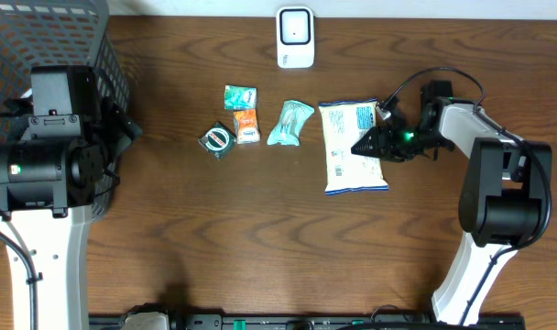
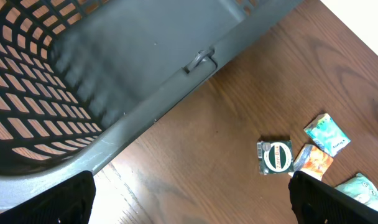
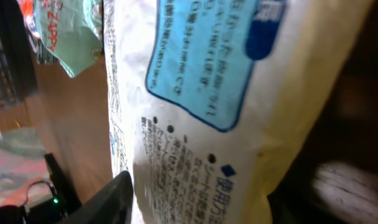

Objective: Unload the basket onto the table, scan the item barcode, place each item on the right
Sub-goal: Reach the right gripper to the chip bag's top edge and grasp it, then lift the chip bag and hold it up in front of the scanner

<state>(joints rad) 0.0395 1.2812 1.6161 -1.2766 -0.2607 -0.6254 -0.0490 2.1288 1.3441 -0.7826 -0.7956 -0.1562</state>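
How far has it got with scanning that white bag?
Barely started. Nothing looks scanned: the white bag lies flat, away from the scanner. In hand: the right gripper is at the bag's edge, grip unclear. To do: lift it and present it to the scanner.

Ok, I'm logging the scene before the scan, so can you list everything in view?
scanner: one, white, far edge, centre
large bag: one, white and blue, right of centre
crinkled packet: one, pale teal, left of the large bag
small packets: three, green-white, orange, dark green, clustered left of centre
basket: one, grey mesh, far left corner
table: one, brown wood
left pincer: one, black, open, near the basket
right pincer: one, black, at the large bag's right edge
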